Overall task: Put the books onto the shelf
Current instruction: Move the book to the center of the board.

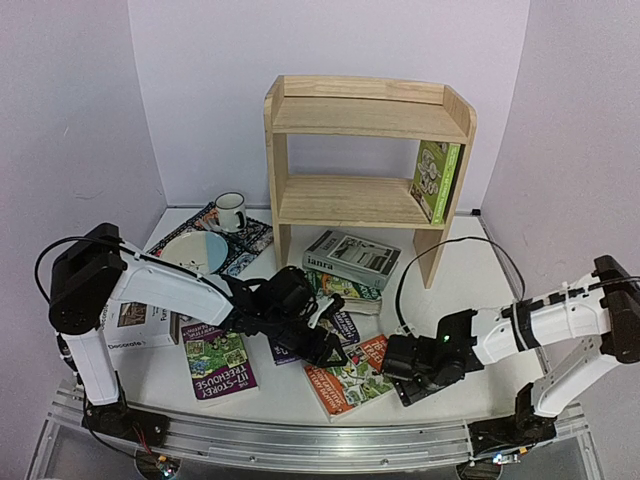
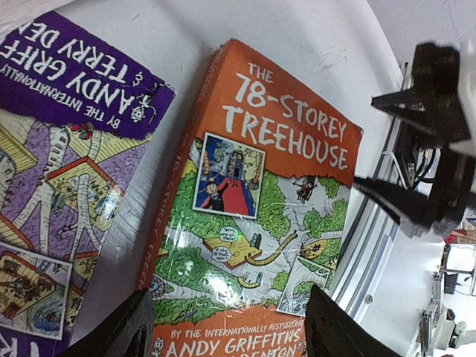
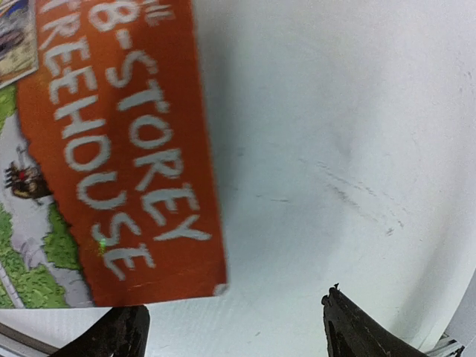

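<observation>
The orange book (image 1: 345, 380) lies flat on the bench (image 1: 280, 385), near centre, its title end toward the right end effector (image 3: 238, 327), which is spread over bare bench just beside that corner. The left end effector (image 2: 223, 335), also spread, straddles the book's other end and looks better placed.

Pale pine shelf (image 1: 370, 115), orange cartoon-covered book (image 2: 253, 223)

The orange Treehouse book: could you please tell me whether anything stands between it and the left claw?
Nothing visible does. In the left wrist view the orange book lies flat on the table below the open left claw, cover uncovered; the purple book lies beside it, apart.
</observation>
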Motion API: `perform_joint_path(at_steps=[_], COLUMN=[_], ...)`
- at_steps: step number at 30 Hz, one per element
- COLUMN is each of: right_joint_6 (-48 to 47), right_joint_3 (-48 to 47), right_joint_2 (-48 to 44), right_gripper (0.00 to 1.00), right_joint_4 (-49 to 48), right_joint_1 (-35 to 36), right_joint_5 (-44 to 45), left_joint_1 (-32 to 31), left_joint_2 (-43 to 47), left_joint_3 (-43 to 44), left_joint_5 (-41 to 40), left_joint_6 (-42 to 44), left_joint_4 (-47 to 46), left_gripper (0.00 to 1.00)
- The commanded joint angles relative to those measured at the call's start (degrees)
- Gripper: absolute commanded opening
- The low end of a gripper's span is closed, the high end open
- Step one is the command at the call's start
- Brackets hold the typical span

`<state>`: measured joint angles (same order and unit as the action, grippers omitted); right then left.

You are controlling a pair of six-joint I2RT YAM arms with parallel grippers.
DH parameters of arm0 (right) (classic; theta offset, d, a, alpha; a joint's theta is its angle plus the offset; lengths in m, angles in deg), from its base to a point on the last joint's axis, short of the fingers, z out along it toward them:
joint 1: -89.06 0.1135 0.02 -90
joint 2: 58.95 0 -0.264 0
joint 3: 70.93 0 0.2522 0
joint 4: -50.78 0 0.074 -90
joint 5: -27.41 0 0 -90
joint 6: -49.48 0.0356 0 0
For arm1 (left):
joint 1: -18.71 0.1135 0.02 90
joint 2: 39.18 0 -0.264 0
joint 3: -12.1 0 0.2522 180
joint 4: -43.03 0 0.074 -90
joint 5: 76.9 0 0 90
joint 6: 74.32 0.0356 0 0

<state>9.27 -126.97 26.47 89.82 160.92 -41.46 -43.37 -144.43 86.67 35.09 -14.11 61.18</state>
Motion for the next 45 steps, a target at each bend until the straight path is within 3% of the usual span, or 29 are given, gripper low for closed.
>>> perform_joint_path(at_steps=[1, 6, 15, 20, 24, 34, 45], right_joint_6=[-1.2, -3.9, -3.2, 3.6, 11.6, 25.4, 29.8], right_joint_3=[2.5, 2.0, 2.0, 3.2, 8.2, 20.1, 21.5], right_joint_2=[-5.1, -7.6, -12.0, -13.6, -14.6, -21.6, -19.1], right_gripper=[0.81, 0.8, 0.8, 0.8, 0.8, 0.69, 0.71], right_joint_4=[5.6, 5.3, 2.5, 0.3, -7.7, -23.9, -28.3], right_joint_1=[-4.6, -5.0, -5.0, -5.0, -5.1, -5.1, -5.0], right_joint_5=[2.8, -0.4, -9.9, -12.6, -17.7, -18.2, -16.7], left_joint_1=[-0.2, 0.5, 0.8, 0.7, 0.7, 0.4, 0.4], left_joint_2=[-2.4, -2.1, -0.3, -1.2, -2.2, -2.0, -0.3], left_joint_3=[3.7, 4.5, 2.4, 1.7, 1.9, -1.4, -2.8], left_joint_5=[0.6, -6.6, -7.3, -5.4, -2.1, 6.5, 11.2], left_joint_6=[1.1, -2.3, -4.3, -5.6, -7.7, -13.4, -16.6], left_joint_4=[0.3, 5.0, 6.3, 6.3, 5.9, -2.0, -10.5], left_gripper=[0.71, 0.73, 0.73, 0.73, 0.73, 0.73, 0.72])
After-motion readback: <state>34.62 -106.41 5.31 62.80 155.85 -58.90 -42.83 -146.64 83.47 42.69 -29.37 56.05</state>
